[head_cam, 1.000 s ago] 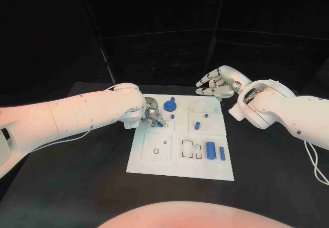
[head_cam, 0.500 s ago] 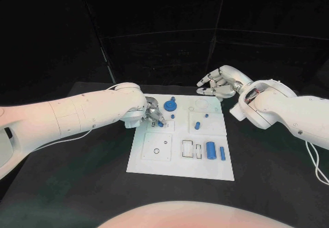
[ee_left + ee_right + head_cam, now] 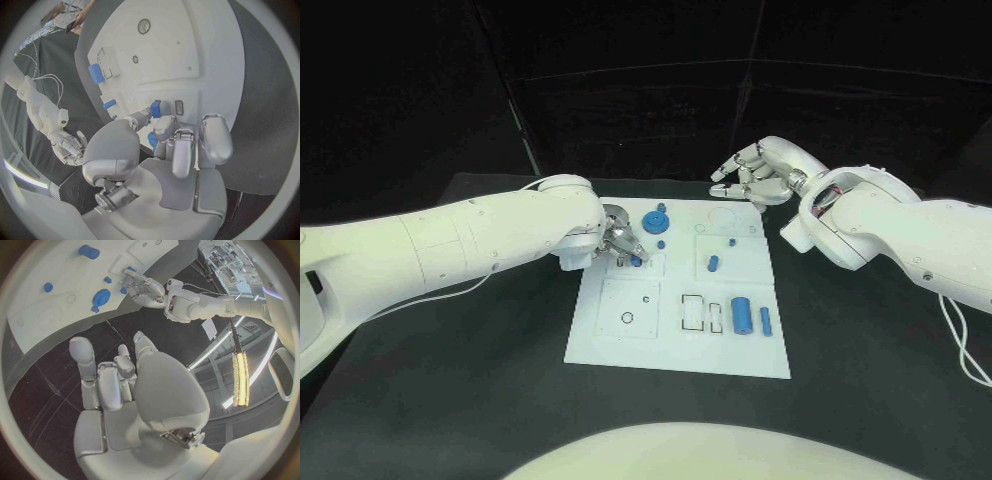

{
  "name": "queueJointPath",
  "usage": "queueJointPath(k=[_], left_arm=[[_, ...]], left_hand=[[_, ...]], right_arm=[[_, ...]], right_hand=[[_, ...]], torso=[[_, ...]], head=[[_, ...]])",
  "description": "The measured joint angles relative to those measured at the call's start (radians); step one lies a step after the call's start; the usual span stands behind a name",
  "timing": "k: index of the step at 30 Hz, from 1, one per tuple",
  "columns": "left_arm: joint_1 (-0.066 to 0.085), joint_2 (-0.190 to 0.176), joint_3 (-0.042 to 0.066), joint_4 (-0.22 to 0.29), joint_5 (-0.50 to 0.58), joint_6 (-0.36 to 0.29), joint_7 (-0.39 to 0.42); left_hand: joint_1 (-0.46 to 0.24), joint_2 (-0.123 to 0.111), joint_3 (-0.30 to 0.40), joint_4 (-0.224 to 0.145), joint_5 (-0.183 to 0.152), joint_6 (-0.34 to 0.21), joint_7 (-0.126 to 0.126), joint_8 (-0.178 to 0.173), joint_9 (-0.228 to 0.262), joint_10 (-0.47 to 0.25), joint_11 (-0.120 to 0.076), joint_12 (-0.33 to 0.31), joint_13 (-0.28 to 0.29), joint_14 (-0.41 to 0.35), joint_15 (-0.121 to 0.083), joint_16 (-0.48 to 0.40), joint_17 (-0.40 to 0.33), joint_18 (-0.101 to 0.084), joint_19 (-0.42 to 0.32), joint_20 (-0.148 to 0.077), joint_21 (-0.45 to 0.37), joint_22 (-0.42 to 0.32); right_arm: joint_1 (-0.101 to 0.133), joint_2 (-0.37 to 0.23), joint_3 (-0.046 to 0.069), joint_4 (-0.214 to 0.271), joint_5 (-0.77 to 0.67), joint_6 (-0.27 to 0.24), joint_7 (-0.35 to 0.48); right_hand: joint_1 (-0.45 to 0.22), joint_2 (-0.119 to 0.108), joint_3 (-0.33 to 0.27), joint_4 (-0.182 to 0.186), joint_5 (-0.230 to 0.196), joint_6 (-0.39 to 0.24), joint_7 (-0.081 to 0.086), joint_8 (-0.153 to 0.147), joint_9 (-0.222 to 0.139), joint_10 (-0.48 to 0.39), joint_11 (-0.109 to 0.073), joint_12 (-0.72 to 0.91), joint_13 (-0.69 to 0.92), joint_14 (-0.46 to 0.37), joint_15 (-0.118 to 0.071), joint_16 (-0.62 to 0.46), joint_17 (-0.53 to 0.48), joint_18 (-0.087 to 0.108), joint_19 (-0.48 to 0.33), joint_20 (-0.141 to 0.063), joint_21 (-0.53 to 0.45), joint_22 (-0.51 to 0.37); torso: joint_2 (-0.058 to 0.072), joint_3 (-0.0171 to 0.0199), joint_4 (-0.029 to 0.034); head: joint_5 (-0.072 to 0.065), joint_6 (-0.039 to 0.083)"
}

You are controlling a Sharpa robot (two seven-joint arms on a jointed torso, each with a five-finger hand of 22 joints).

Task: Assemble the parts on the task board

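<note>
The white task board (image 3: 678, 330) lies in the middle of the black table. My left hand (image 3: 619, 243) rests over the board's far left part. Its thumb and fingers (image 3: 164, 126) pinch a small blue part (image 3: 635, 261) that stands on the board, also seen as the blue part (image 3: 155, 108). A blue gear-shaped part (image 3: 658, 221) sits just beyond it, with a small blue peg (image 3: 662, 243) close by. My right hand (image 3: 754, 177) hovers past the board's far right corner, fingers loosely spread, holding nothing. The right wrist view shows the right hand (image 3: 115, 382) past the board (image 3: 37, 320).
More blue parts lie on the board: a short one (image 3: 713, 264) in the middle, a thick cylinder (image 3: 743, 312) and a thin rod (image 3: 766, 320) at the near right. Outlined recesses (image 3: 695, 312) lie beside them. Black table surrounds the board.
</note>
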Motion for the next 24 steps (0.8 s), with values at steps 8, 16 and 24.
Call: queueJointPath(k=[8, 16, 24], left_arm=[[-0.001, 0.001, -0.001, -0.004, 0.000, -0.002, -0.001], [-0.002, 0.000, -0.001, -0.008, -0.001, -0.012, -0.001], [-0.002, -0.009, -0.001, 0.003, -0.001, -0.028, -0.001]], left_hand=[[-0.067, -0.031, -0.116, 0.050, 0.000, 0.015, -0.004, 0.000, 0.007, 0.000, 0.000, 0.000, -0.011, 0.000, 0.000, 0.000, 0.000, 0.000, 0.000, 0.000, 0.000, 0.006], [-0.075, -0.039, -0.260, 0.093, -0.005, 0.020, -0.009, 0.000, 0.016, 0.005, -0.005, 0.000, -0.007, 0.000, -0.007, 0.000, 0.000, 0.000, 0.005, -0.004, 0.000, 0.009], [-0.071, -0.042, -0.339, 0.121, -0.005, 0.020, -0.009, -0.001, 0.021, 0.009, -0.009, 0.000, -0.006, 0.000, -0.014, 0.000, 0.000, 0.000, 0.008, -0.008, 0.000, 0.011]], right_arm=[[0.000, 0.000, 0.000, 0.000, 0.000, 0.000, 0.000], [0.000, 0.001, 0.000, -0.003, 0.000, -0.001, 0.000], [0.000, 0.004, 0.000, -0.008, 0.000, -0.002, 0.002]], right_hand=[[-0.004, -0.004, -0.011, 0.011, -0.021, -0.003, -0.003, 0.004, 0.000, 0.000, 0.000, 0.005, -0.002, 0.000, 0.000, 0.000, -0.001, 0.000, 0.000, 0.000, 0.000, -0.001], [-0.013, 0.006, -0.017, 0.017, -0.026, -0.007, 0.001, 0.009, 0.000, 0.000, 0.000, 0.009, -0.003, 0.000, 0.000, 0.000, -0.001, 0.000, 0.000, 0.000, 0.000, -0.001], [-0.013, 0.006, -0.024, 0.024, -0.030, -0.007, 0.001, 0.015, 0.000, 0.000, 0.000, 0.009, -0.004, 0.000, 0.000, 0.000, -0.001, 0.000, 0.000, 0.000, -0.004, -0.001]], torso=[[0.000, 0.0000, 0.0004], [0.000, -0.0003, 0.0010], [0.000, -0.0005, 0.0010]], head=[[0.000, 0.001], [0.001, 0.002], [0.001, 0.004]])
